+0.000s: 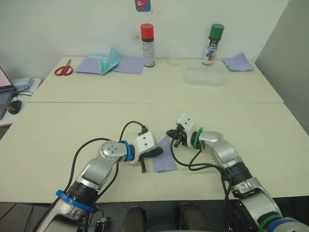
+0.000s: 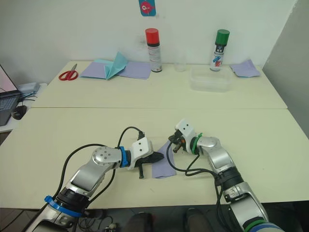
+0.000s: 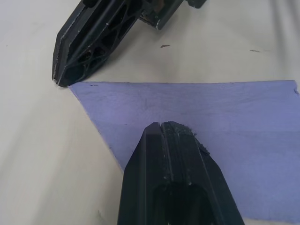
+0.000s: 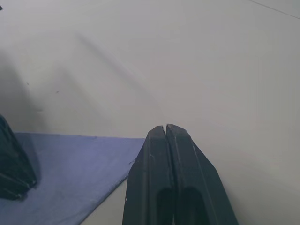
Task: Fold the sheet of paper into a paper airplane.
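Note:
The lilac sheet of paper (image 1: 165, 162) lies flat near the table's front edge, folded into a narrow wedge with one pointed end, like a paper airplane. My left gripper (image 1: 158, 152) is shut, and its tips rest on top of the paper (image 3: 197, 108) from the left side. My right gripper (image 1: 170, 135) is also shut and holds nothing. It sits at the wedge's far pointed corner, its tip touching the table right beside the paper's edge (image 4: 70, 173).
Along the back of the far table stand a red-capped spray can (image 1: 147, 46), a clear cup (image 1: 173, 55), a green-capped can (image 1: 212, 44) and a clear plastic box (image 1: 204, 77). Teal paper (image 1: 110, 60), lilac sheets (image 1: 129, 65) and red scissors (image 1: 63, 70) lie at the back left.

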`<state>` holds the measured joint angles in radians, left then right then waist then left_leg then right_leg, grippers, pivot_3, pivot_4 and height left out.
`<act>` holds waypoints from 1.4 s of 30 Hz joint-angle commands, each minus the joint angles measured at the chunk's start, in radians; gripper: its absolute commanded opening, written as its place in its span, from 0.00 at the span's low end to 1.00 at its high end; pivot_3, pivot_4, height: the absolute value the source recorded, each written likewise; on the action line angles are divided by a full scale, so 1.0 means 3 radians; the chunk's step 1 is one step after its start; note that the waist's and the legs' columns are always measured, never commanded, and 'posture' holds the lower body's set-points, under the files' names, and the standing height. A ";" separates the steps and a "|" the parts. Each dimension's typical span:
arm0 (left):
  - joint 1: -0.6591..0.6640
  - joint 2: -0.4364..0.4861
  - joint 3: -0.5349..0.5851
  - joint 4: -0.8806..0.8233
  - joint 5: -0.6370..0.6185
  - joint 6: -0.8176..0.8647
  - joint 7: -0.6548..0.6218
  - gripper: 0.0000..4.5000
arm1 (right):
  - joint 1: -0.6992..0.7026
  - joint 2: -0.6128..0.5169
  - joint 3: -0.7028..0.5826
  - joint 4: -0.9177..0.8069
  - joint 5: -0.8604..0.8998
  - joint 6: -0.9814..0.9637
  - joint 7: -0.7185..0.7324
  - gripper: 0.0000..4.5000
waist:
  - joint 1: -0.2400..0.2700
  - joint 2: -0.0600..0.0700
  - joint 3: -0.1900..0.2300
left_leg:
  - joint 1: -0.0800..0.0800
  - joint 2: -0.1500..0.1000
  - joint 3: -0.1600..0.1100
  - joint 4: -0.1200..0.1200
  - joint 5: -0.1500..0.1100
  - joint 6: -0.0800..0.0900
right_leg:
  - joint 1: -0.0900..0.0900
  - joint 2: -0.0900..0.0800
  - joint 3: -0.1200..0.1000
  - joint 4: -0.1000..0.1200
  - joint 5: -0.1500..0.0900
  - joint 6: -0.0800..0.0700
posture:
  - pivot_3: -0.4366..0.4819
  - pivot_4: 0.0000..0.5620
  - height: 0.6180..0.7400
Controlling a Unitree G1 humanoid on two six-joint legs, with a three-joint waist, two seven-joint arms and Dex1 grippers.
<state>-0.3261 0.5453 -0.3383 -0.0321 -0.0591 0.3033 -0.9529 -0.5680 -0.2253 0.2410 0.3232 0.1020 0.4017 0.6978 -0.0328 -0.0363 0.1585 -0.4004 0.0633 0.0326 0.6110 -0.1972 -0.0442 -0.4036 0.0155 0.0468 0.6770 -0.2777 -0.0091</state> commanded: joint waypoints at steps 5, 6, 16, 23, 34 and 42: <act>0.0098 0.0030 -0.0195 0.0219 0.0133 0.0155 -0.0086 0.00 | 0.0103 -0.0118 -0.0271 -0.0653 0.0328 0.0277 0.0149 0.00 | 0.0003 0.0002 0.0001 | -0.0004 -0.0001 0.0000 -0.0005 0.0000 0.0000 | -0.0004 0.0001 0.0000 0.0000 -0.0002 -0.0003 | 0.48 0.27 1.00; 0.0090 0.0023 -0.0192 0.0228 0.0135 0.0154 -0.0086 0.00 | 0.0127 -0.0156 -0.0268 -0.0754 0.0351 0.0337 0.0180 0.00 | 0.0003 0.0002 0.0001 | -0.0005 -0.0001 0.0000 -0.0006 0.0000 0.0000 | -0.0004 0.0001 0.0000 -0.0001 -0.0002 -0.0003 | 0.48 0.27 1.00; 0.0068 0.0005 -0.0184 0.0282 0.0135 0.0123 -0.0080 0.00 | 0.0621 -0.0813 0.0163 -0.1686 0.0636 0.0787 0.0911 0.00 | 0.0004 0.0002 0.0002 | -0.0004 -0.0002 -0.0001 -0.0006 0.0000 0.0000 | -0.0003 -0.0001 -0.0001 -0.0005 -0.0004 0.0001 | 0.48 0.27 1.00; 0.0042 -0.0014 -0.0194 0.0315 0.0142 0.0119 -0.0074 0.00 | 0.0760 -0.1048 0.0656 -0.1568 0.0300 0.0657 0.1017 0.00 | 0.0008 0.0002 -0.0001 | -0.0001 -0.0003 -0.0004 -0.0005 0.0000 0.0000 | -0.0002 -0.0002 -0.0003 -0.0007 -0.0015 -0.0016 | 0.48 0.27 1.00; 0.0049 -0.0021 -0.0186 0.0323 0.0151 0.0119 -0.0059 0.00 | 0.0939 -0.1378 0.0628 -0.1853 0.0548 0.0828 0.1352 0.00 | 0.0012 -0.0010 -0.0011 | 0.0000 -0.0003 -0.0004 -0.0006 -0.0001 -0.0001 | 0.0007 -0.0005 -0.0006 -0.0017 -0.0014 -0.0006 | 0.48 0.27 1.00; 0.0040 -0.0045 -0.0181 0.0346 0.0150 0.0100 -0.0041 0.00 | 0.0845 -0.1171 -0.0125 -0.2167 0.1166 0.1438 0.0991 0.00 | 0.0013 -0.0009 -0.0008 | -0.0001 -0.0002 -0.0009 -0.0005 0.0000 -0.0001 | 0.0007 -0.0008 -0.0005 -0.0014 -0.0015 -0.0008 | 0.48 0.27 1.00</act>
<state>-0.3506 0.5246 -0.3454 0.0016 -0.0598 0.2999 -0.9667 -0.2959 -0.5770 0.2625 -0.2749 0.4020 0.7958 1.0167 -0.0290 -0.0390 0.1560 -0.4006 0.0628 0.0298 0.6095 -0.1973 -0.0446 -0.4016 0.0130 0.0455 0.6726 -0.2821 -0.0114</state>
